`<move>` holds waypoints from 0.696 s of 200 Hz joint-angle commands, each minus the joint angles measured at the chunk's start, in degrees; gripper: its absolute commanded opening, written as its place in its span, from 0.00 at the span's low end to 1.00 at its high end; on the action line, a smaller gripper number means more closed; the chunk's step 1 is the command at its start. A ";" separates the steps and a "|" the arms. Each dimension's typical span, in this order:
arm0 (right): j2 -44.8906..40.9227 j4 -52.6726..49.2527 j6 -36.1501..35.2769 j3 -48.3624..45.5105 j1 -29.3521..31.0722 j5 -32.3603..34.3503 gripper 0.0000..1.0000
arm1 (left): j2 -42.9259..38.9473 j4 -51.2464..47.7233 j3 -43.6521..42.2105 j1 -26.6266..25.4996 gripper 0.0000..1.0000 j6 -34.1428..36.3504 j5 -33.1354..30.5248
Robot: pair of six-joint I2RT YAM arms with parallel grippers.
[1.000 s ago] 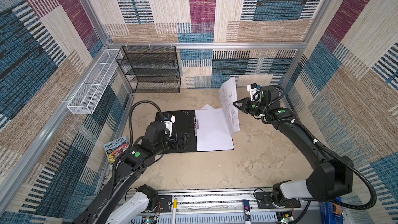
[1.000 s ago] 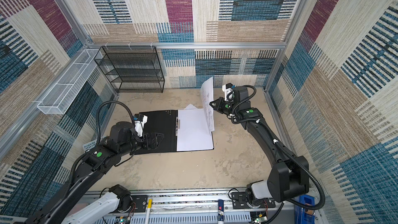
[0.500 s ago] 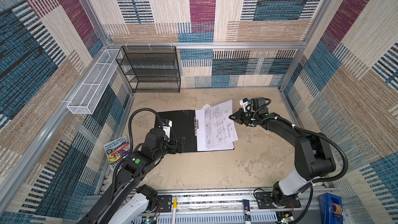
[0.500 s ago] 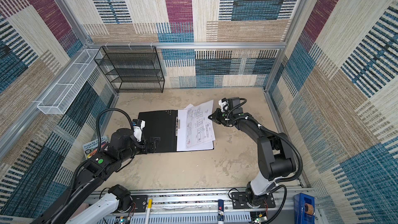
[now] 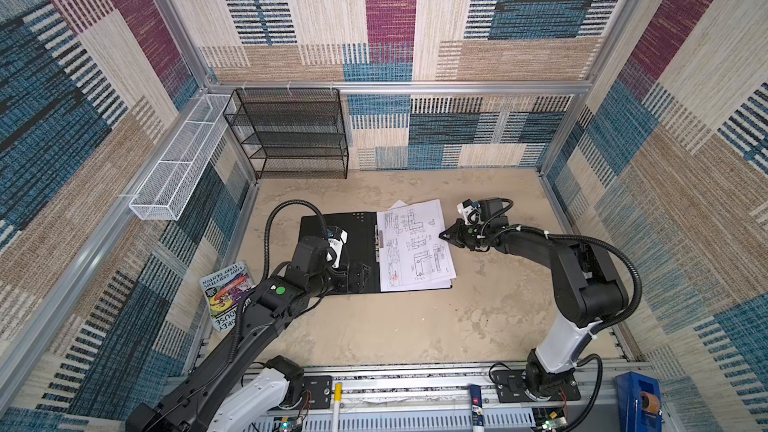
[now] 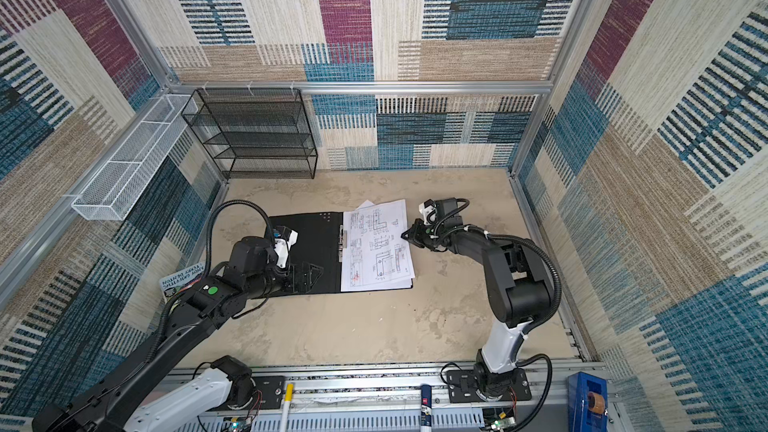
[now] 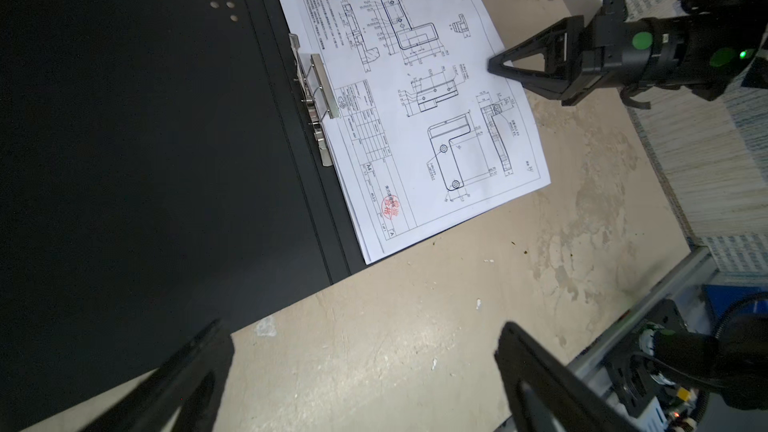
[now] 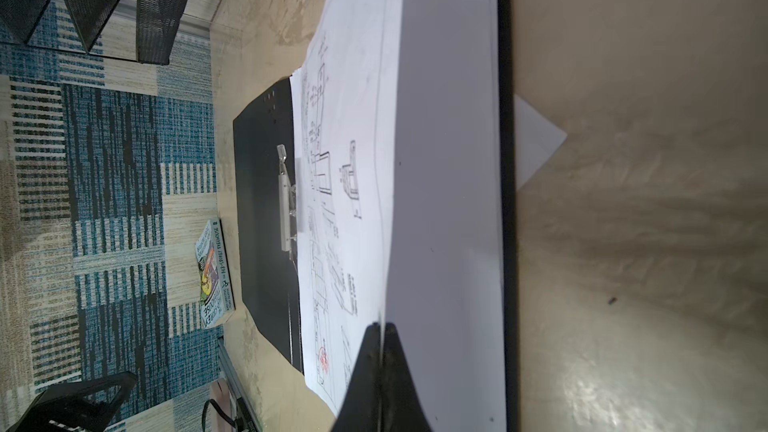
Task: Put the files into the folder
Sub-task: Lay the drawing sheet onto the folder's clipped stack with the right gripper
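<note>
Files (image 5: 415,259) lay stacked on the right half of the open black folder (image 5: 360,229), beside its metal spine clip (image 7: 321,91), on the beige table (image 5: 395,326). The right gripper (image 5: 441,236), jaws pressed together, pinched the top drawing sheet (image 7: 424,89) by its outer edge. The left gripper (image 7: 360,326) hovered, spread wide, over the folder's near edge.

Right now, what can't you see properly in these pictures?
- Plain white sheets underneath: top views, mostly covered by the white printed drawing sheet.
- Colourful paperback book: top views, partly behind the left arm.
- Left gripper: left wrist view, fingers cut off by the picture's edge.
</note>
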 commanded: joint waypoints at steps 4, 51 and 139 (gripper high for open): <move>0.61 2.59 0.39 0.22 0.43 0.37 0.00 | 0.36 1.30 0.39 1.06 0.99 0.19 4.41; 1.60 3.22 0.70 -0.03 1.14 0.22 0.00 | 0.33 2.16 -0.13 2.17 0.99 -0.37 6.00; 2.40 3.66 1.03 0.10 1.83 -0.01 0.00 | 0.63 2.76 -0.41 3.73 0.99 -0.99 7.69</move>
